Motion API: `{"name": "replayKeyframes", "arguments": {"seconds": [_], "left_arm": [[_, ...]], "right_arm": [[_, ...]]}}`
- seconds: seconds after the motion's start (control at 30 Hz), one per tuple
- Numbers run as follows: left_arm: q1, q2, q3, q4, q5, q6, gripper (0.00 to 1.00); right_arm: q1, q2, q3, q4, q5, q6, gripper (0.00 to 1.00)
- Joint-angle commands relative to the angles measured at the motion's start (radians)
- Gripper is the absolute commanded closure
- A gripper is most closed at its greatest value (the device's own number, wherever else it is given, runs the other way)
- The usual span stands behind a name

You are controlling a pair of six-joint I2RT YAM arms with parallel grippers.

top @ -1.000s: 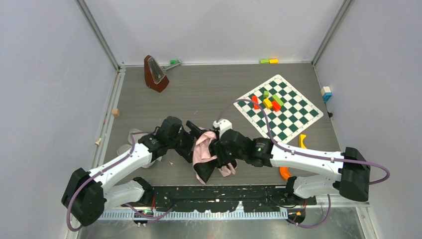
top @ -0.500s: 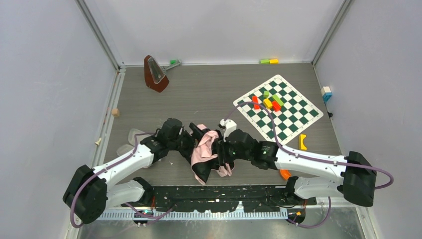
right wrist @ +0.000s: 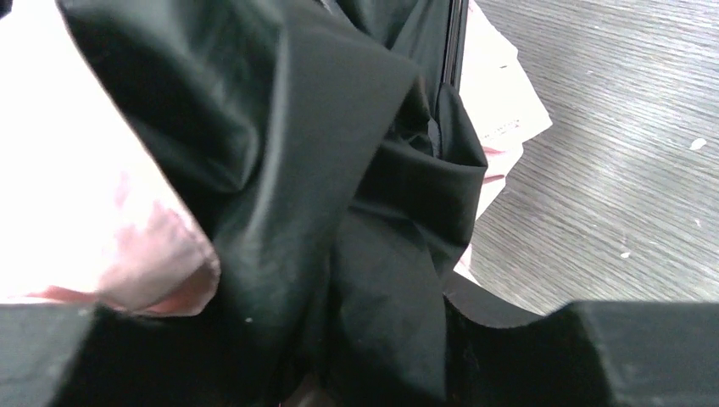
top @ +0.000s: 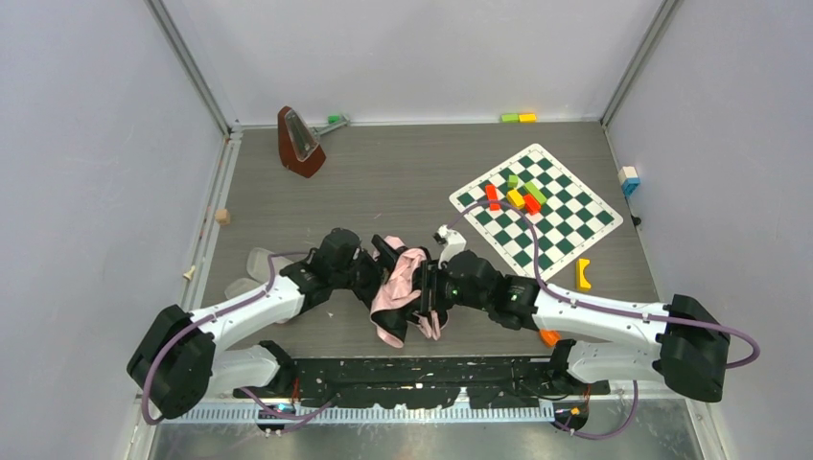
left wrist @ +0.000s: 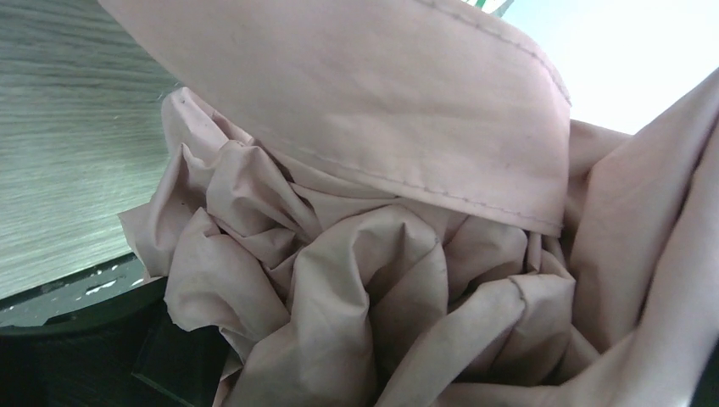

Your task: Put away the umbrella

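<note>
The umbrella (top: 401,287) is a crumpled bundle of pale pink and black fabric at the table's near middle, squeezed between both grippers. My left gripper (top: 382,271) presses in from the left. Its wrist view is filled by pink canopy folds (left wrist: 381,254) and a dark finger shows at the lower left there; its jaws stand wide against the cloth. My right gripper (top: 429,290) comes from the right, shut on the black side of the canopy (right wrist: 339,212). Its dark fingers (right wrist: 644,348) show along the bottom edge. The handle and strap are hidden.
A checkered mat (top: 566,225) with several coloured blocks (top: 522,196) lies at the right. A brown metronome (top: 299,142) stands at the back left. A yellow piece (top: 582,273) and an orange piece (top: 548,335) lie near the right arm, and a clear plastic item (top: 251,268) by the left arm.
The right gripper has turned, with the umbrella staying in about the same place. The left gripper shifted right. The bundle is now narrower and more bunched between them.
</note>
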Motion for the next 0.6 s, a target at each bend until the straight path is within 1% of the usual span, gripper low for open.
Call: {"name": "replayKeyframes", "arguments": {"seconds": [0.0, 0.13, 0.27, 0.43, 0.57], "left_arm": [[-0.038, 0.003, -0.006, -0.014, 0.150, 0.095, 0.01], [-0.027, -0.031, 0.020, -0.005, 0.137, 0.137, 0.01], [-0.026, -0.058, 0.078, -0.062, 0.122, 0.228, 0.01], [-0.026, -0.065, 0.098, -0.025, 0.134, 0.262, 0.01], [-0.026, -0.053, 0.098, 0.010, 0.149, 0.260, 0.01]], "right_arm": [[-0.061, -0.072, 0.046, 0.472, 0.086, 0.098, 0.95], [-0.101, -0.103, -0.034, 0.600, 0.074, 0.213, 0.95], [-0.130, -0.112, -0.078, 0.709, 0.067, 0.316, 0.95], [-0.141, -0.078, -0.078, 0.864, 0.064, 0.436, 0.95], [-0.142, -0.036, -0.048, 0.926, 0.033, 0.513, 0.95]]}}
